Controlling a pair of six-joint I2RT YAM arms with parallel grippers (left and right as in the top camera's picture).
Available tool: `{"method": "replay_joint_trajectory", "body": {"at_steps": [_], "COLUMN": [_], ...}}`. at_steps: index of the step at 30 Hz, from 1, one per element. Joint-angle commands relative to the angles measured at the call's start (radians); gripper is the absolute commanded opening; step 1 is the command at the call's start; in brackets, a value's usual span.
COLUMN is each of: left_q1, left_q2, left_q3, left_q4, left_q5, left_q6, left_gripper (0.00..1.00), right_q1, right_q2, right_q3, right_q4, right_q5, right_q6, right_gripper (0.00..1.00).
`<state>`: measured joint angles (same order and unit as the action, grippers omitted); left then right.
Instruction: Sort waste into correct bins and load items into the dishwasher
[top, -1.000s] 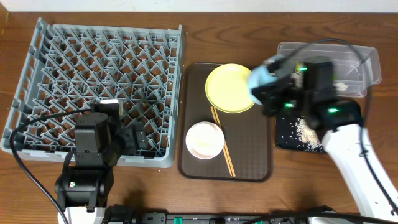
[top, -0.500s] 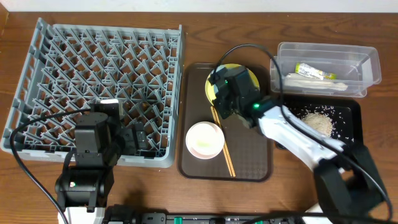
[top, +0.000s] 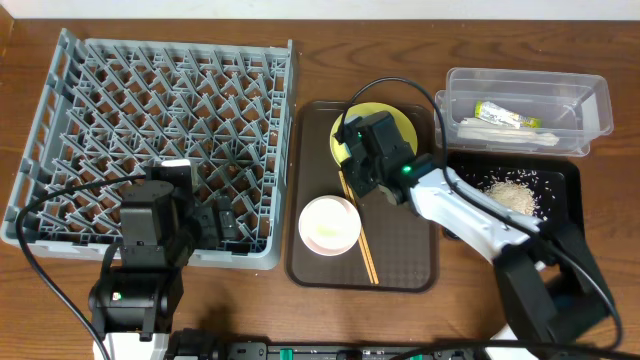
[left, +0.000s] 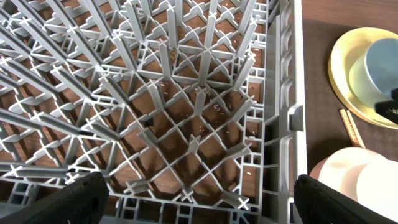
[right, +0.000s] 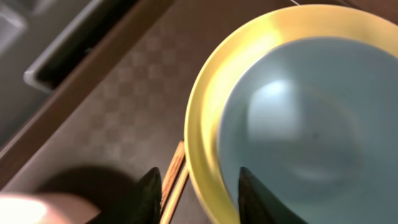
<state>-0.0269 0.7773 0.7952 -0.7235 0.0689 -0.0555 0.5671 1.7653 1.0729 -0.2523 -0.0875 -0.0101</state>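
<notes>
Working on a brown wood-grain table (top: 380, 60), you have the rack (top: 180, 100) at the left, the brown tray (top: 405, 250) at centre, and the tub (top: 560, 90) behind the black tray (top: 562, 190) at the right.

The rack is grey moulded plastic, a square grid of slanted pegs with small pale specks on its floor. The brown tray is flat, matt and faintly chequered, with rounded corners. The tub is clear and rectangular; it holds the wrapper (top: 505, 115) and the paper (top: 500, 135). The rice (top: 510, 197) lies loose in the black tray.

The plate (right: 205, 124) is round and glossy yellow; the blue bowl (right: 298, 124) sits upright in it. The pink bowl (top: 329, 224) stands on the brown tray nearer you; the chopsticks (top: 362, 245) lie just beside it.

The right gripper (right: 199, 190) hovers low with fingers spread and holds nothing; one finger is over the brown tray, the other over the blue bowl. The left gripper (left: 205, 202) has its fingers wide apart above the rack's near right corner.

Only a narrow strip of wood separates the rack from the brown tray; the tub and black tray sit nearly touching.
</notes>
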Motion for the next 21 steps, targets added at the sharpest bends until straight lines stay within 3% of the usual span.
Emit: {"method": "replay_joint_trajectory", "body": {"at_steps": [1, 7, 12, 16, 21], "left_q1": [0.005, 0.005, 0.005, 0.005, 0.005], "left_q2": [-0.001, -0.001, -0.001, -0.001, -0.001], "left_q3": [0.021, 0.021, 0.021, 0.021, 0.021], "left_q4": [0.002, 0.002, 0.002, 0.002, 0.002], "left_q5": [0.002, 0.002, 0.002, 0.002, 0.002], "left_q6": [-0.009, -0.009, -0.009, -0.009, -0.009], "left_gripper": [0.98, 0.98, 0.98, 0.98, 0.98], "right_q1": [0.009, 0.011, 0.051, 0.099, 0.118], "right_q2": [-0.14, -0.253, -0.218, -0.135, -0.048], "right_q3": [0.051, 0.06, 0.056, 0.056, 0.056], "right_q4": [-0.047, -0.242, -0.401, -0.433, -0.433], "right_q5": [-0.024, -0.223, -0.235, -0.23, -0.214], "right_q6": [0.056, 0.101, 0.156, 0.187, 0.237], "right_gripper": [0.43, 0.5, 0.48, 0.44, 0.27]}}
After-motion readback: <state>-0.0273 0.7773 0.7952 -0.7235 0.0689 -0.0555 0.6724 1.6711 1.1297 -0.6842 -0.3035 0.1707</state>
